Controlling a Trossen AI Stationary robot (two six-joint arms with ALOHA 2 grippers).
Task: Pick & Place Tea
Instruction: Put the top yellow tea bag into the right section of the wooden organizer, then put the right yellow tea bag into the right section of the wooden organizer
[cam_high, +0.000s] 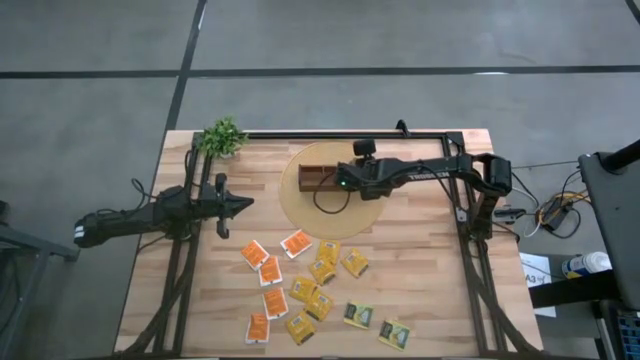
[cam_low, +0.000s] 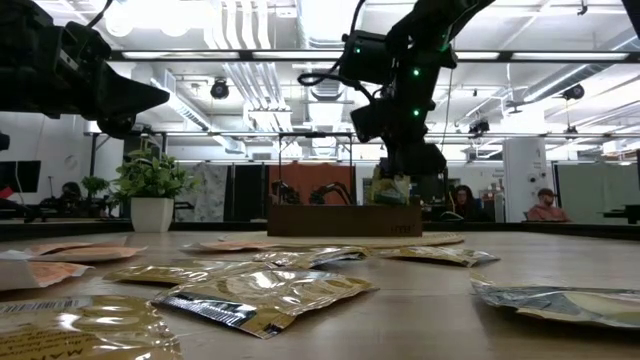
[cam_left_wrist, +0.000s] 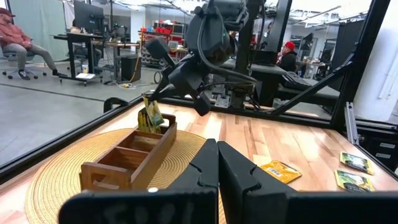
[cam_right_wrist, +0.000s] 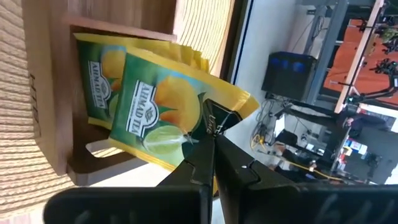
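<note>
I am holding the right tool (cam_right_wrist: 208, 134) clenched on the corner of a green-and-yellow lemon tea sachet (cam_right_wrist: 158, 106), over the end compartment of the wooden box (cam_left_wrist: 127, 163), where more sachets of the same kind are standing. The box is sitting on a round woven mat (cam_high: 378, 213). My left tool (cam_high: 243, 203) is hovering clenched and empty above the tabletop (cam_high: 420, 290). Loose tea sachets (cam_high: 300, 285) are lying scattered nearby.

- Light slatted wooden table (cam_high: 420, 300) within a black metal frame (cam_high: 478, 270).
- Round woven straw mat (cam_high: 300, 205), far centre.
- Small potted green plant (cam_high: 222, 138), far-left corner.
- Orange, yellow and green tea sachets (cam_high: 310, 290) scattered on the near half.
</note>
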